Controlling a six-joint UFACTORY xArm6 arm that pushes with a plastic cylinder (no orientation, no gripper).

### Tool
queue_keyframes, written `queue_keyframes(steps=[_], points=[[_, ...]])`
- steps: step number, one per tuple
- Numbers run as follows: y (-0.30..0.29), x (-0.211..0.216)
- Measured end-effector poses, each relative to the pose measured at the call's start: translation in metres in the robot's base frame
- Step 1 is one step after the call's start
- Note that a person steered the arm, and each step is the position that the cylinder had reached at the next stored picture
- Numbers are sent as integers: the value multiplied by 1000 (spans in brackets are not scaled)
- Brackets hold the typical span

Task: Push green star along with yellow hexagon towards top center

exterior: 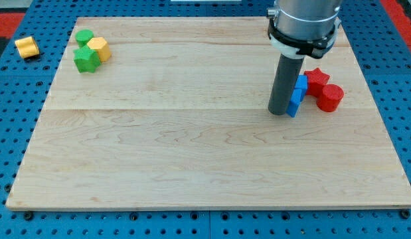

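Blocks sit in two clusters at opposite sides of the board (192, 166). Far left, the green star (86, 60) touches the yellow hexagon (99, 48), with a second green block (84, 37), rounder in shape, just behind them; the two task pieces being pressed together already means, I judge, that one push could carry both. They lie well to the left of top center, so that push would need to run rightward along the far edge. Another yellow block (26, 47) rests off the board, further left.

At the right, two blue blocks stand just beside two red blocks (323, 89).

No pincer exists on this arm: it ends in a bare rod and holds nothing. The rod stands upright, with my tip (279, 113) down on the wood at the nearer blue block's left side, seemingly touching it. That puts my tip well apart from the star and hexagon, so I judge the task's push is not yet begun.
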State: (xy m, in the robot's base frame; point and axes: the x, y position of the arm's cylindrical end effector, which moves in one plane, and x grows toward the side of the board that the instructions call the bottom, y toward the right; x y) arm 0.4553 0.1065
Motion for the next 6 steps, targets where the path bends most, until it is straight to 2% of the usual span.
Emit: queue_keyframes(steps=[1,2,3,4,5,6], points=[[-136,1],[-297,-12],[-360,-86],[-373,-146],[-332,-151],[-329,-166]])
